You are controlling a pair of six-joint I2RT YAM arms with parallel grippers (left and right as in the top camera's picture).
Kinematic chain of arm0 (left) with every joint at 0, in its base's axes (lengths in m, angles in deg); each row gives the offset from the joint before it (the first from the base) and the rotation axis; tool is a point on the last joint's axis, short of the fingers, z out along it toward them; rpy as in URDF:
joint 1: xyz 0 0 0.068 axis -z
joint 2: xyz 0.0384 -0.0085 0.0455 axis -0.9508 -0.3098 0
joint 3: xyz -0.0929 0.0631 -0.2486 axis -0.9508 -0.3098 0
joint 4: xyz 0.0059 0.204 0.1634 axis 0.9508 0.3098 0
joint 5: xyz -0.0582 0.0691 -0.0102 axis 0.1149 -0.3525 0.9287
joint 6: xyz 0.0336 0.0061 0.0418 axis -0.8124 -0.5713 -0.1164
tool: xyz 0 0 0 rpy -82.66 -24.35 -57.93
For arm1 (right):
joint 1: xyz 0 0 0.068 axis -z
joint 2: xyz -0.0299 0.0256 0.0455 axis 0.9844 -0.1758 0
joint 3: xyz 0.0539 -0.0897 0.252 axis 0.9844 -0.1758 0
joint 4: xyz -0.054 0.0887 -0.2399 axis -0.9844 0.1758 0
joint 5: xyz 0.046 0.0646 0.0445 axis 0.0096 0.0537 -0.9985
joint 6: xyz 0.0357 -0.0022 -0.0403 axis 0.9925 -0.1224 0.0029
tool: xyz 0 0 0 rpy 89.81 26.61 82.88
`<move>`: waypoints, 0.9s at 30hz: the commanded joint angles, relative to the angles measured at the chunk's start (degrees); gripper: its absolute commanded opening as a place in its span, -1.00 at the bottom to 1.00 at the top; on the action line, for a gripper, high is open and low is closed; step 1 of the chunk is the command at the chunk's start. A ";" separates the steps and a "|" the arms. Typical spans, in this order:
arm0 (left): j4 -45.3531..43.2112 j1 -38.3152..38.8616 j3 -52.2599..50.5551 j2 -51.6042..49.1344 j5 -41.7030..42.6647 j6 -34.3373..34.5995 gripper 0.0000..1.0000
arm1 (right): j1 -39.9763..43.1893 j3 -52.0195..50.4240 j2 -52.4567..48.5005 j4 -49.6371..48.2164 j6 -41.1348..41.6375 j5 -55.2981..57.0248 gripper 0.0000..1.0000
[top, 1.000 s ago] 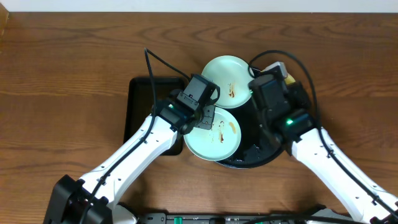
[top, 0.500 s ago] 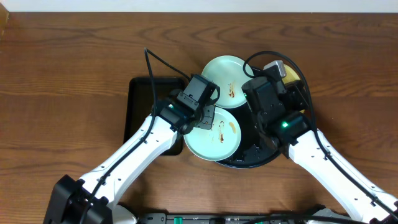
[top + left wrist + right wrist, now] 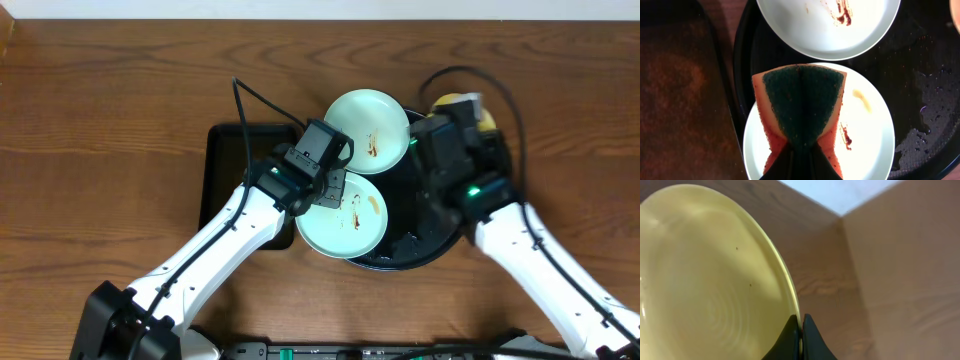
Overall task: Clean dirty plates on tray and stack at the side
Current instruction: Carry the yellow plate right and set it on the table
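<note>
Brown wood-grain table fills the overhead view, with a thin pale strip of wall along the far edge. A glossy black round tray is seen at the centre, and a rectangular tray lies just beside it on the left. Two mint plates rest on the round tray: the far mint plate overhangs its far rim, and the near mint plate overhangs its near left rim. Brown smears are seen on both. The left gripper is held over the near plate's left edge; its fingers cannot be made out from above. The yellow plate is at the tray's far right edge and is mostly hidden under the right arm.

From the left wrist, an orange sponge with a dark green scouring face is shown pinched between the closed black fingers, which are cut off at the bottom edge. The sponge is spread over the near plate. Whether it touches the plate cannot be told. Water droplets glisten on the black tray surface.

From the right wrist, the right gripper is shown closed on the yellow plate's rim, the edge nipped between both fingertips. Only part of the plate is in frame. Blurred wood and a pale wall corner lie behind it.
</note>
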 commanded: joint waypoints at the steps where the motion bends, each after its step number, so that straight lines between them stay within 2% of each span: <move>1: 0.00 -0.22 0.09 0.52 -0.13 0.13 -0.84 | 7.21 1.44 0.94 0.04 10.03 -7.93 -0.98; 10: 0.02 -0.22 0.07 0.52 -0.13 0.13 -0.85 | 30.38 1.42 0.83 0.79 21.84 -28.98 -0.98; 16: 0.20 -0.22 0.09 0.52 -0.13 0.13 -0.85 | 42.75 1.36 -2.51 1.09 23.82 -38.66 -0.98; 20: 0.42 -0.22 0.09 0.52 -0.13 0.13 -0.84 | 46.93 1.36 -6.73 0.63 24.13 -40.79 -0.98; 27: 0.39 -0.22 0.09 0.52 -0.13 0.13 -0.84 | 49.37 1.36 -12.72 -1.97 24.09 -43.23 -0.98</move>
